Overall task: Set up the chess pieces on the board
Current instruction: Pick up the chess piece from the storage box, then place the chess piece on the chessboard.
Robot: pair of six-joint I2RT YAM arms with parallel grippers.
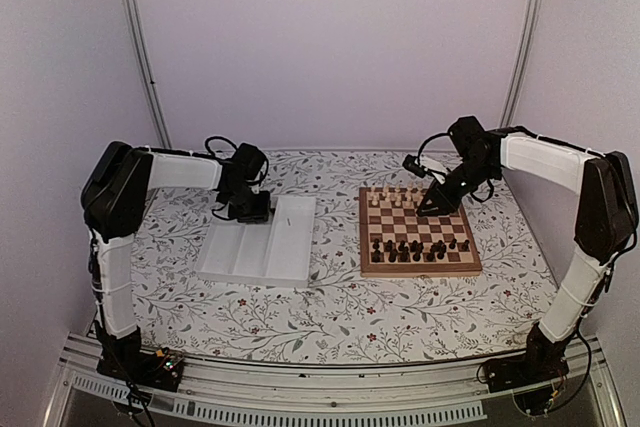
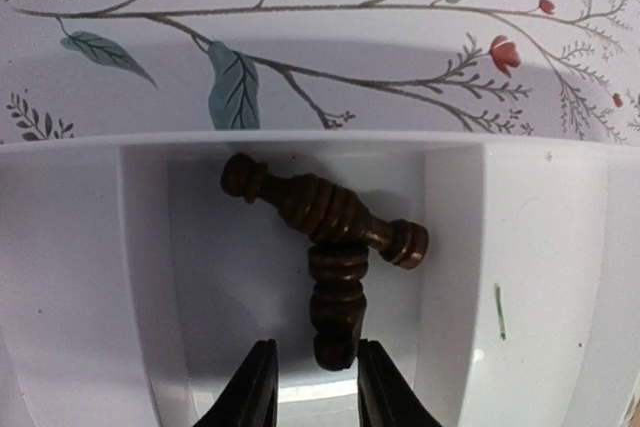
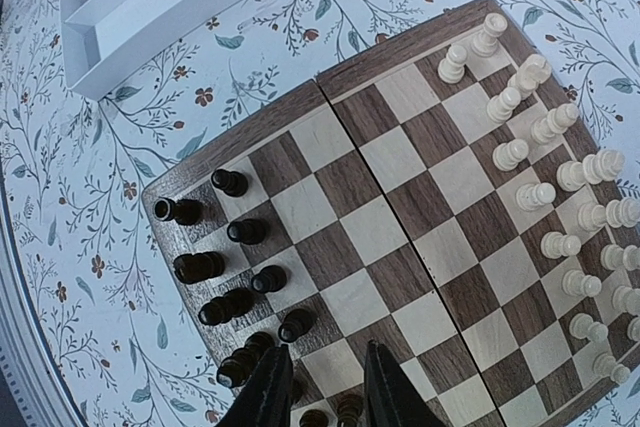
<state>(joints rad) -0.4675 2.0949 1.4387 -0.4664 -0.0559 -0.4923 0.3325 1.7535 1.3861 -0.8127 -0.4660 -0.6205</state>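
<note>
In the left wrist view two dark chess pieces lie on their sides in a compartment of the white tray [image 2: 540, 247]. One piece [image 2: 320, 209] lies crosswise; the other [image 2: 338, 297] points at my left gripper [image 2: 316, 367]. That gripper's fingers straddle its near end: the right finger touches it and a small gap shows on the left. The board [image 1: 420, 269] lies to the right with several dark pieces [image 1: 415, 247] along its near rows. My right gripper [image 1: 432, 209] hovers over the board [image 3: 400, 207], open and empty beside the dark pieces [image 3: 248, 232].
Pale wooden pieces [image 3: 560, 187] fill the board's far rows [image 1: 395, 197]. The tray [image 1: 285, 247] lies left of the board on the floral tablecloth, with the left gripper [image 1: 250, 209] near the middle of its far edge. Metal frame posts rise at the back corners.
</note>
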